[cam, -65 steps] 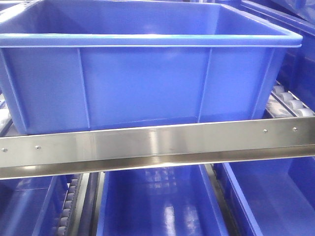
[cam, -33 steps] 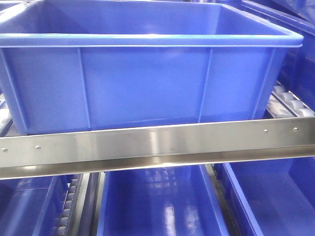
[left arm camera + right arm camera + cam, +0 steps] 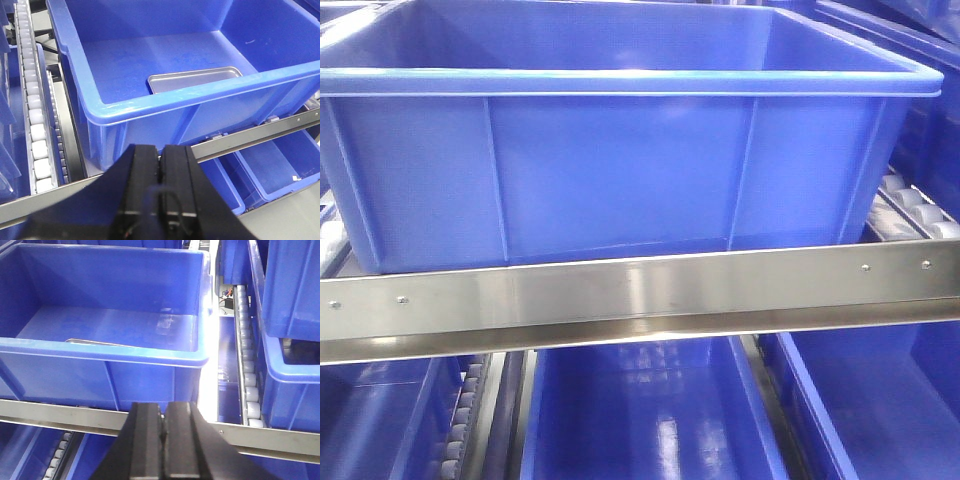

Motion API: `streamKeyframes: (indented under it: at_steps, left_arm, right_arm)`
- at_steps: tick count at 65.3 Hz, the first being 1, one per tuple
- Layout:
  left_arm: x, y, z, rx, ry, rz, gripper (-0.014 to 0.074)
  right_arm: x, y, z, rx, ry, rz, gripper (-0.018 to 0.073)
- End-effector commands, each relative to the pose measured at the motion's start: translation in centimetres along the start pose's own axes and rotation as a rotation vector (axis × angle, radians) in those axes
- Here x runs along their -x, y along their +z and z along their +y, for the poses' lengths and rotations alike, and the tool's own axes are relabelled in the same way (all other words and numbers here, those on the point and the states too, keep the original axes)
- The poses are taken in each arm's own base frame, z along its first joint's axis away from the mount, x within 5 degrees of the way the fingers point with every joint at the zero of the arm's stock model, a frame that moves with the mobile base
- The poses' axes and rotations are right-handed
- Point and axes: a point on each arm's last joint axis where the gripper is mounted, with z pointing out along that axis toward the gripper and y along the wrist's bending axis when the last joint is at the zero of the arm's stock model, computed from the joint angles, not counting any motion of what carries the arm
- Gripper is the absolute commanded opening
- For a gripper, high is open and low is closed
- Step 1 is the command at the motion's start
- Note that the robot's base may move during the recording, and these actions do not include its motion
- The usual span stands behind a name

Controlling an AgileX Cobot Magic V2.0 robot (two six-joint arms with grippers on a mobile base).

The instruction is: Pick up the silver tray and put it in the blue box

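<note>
Lying in blue box, silver tray, beyond closed left claw

Bright overhead light, glare on the steel rail, slightly soft focus.

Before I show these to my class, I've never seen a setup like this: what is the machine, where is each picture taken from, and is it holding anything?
It is a robot with two arms, each ending in a claw with a camera on the wrist. The front picture looks straight at the side of the blue box, which sits on a shelf behind a steel rail, with more blue crates below. The left wrist picture looks down past the left claw into the box, where the silver tray lies flat on the floor near the front wall. The right wrist picture shows the right claw, the same box, and a roller track beside it. Both claws are shut and hold nothing.
</note>
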Motion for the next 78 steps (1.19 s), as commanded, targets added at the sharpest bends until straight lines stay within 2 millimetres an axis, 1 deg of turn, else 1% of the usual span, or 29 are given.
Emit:
streamKeyframes:
  at_steps: [1,5,9,16,25,29,32,41,47,50,78]
  left_arm:
    - [1.5,-0.6,-0.2,-0.023,0.003,-0.115,-0.0105]
    - [1.4,-1.1,0.0,-0.01,0.017,-0.147,-0.0105]
    - [0.8,-1.5,0.3,0.009,0.044,-0.196,-0.0105]
    - [-1.3,-2.0,1.0,0.065,0.057,-0.274,-0.0105]
    - [-5.2,-2.9,2.0,0.19,0.086,-0.387,-0.0105]
    - [-7.0,-3.0,2.4,0.234,0.07,-0.42,-0.0105]
    - [-8.5,-2.9,2.6,0.259,0.051,-0.428,-0.0105]
    - [-12.0,-2.4,3.2,0.325,-0.019,-0.452,-0.0105]
    - [-13.6,-1.5,3.9,0.37,-0.047,-0.486,-0.0105]
    - [-13.9,-1.4,3.9,0.376,-0.055,-0.447,-0.0105]
    - [-13.9,-1.4,3.9,0.373,-0.073,-0.449,-0.0105]
  right_arm:
    - [1.7,-0.3,0.3,0.025,-0.025,-0.115,0.0049]
    - [1.7,-0.3,0.3,0.025,-0.025,-0.115,0.0049]
    - [1.7,-0.3,0.3,0.025,-0.025,-0.115,0.0049]
    - [1.7,-0.3,0.3,0.025,-0.025,-0.115,0.0049]
    - [1.7,-0.3,0.3,0.025,-0.025,-0.115,0.0049]
    - [1.7,-0.3,0.3,0.025,-0.025,-0.115,0.0049]
    - [1.7,-0.3,0.3,0.025,-0.025,-0.115,0.0049]
    - [1.7,-0.3,0.3,0.025,-0.025,-0.115,0.0049]
    - [1.7,-0.3,0.3,0.024,-0.025,-0.114,0.0049]
    - [1.7,-0.3,0.3,0.024,-0.025,-0.111,0.0049]
    - [1.6,-0.3,0.3,0.023,-0.025,-0.108,0.0049]
